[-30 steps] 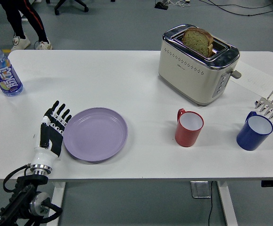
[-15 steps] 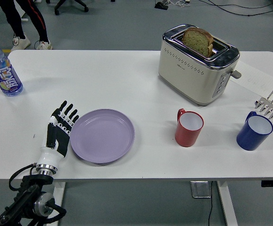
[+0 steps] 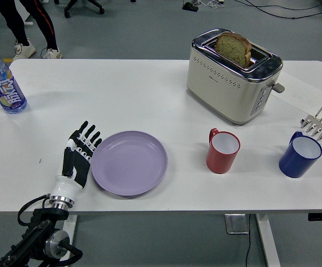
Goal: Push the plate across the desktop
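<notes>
Plate (image 3: 129, 162) w/ flat-fingered left robot hand (image 3: 78, 157) at rim, near table (image 3: 122, 94) front edge

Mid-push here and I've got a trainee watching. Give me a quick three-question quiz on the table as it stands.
1. True or false: the left hand has its fingers curled around the rim of the purple plate.
2. Which cup stands closer to the plate? A) red mug B) blue mug
3. What sticks up out of the toaster?

Key:
1. False: the open hand lies flat against the plate's left edge.
2. A
3. A slice of bread.
</notes>
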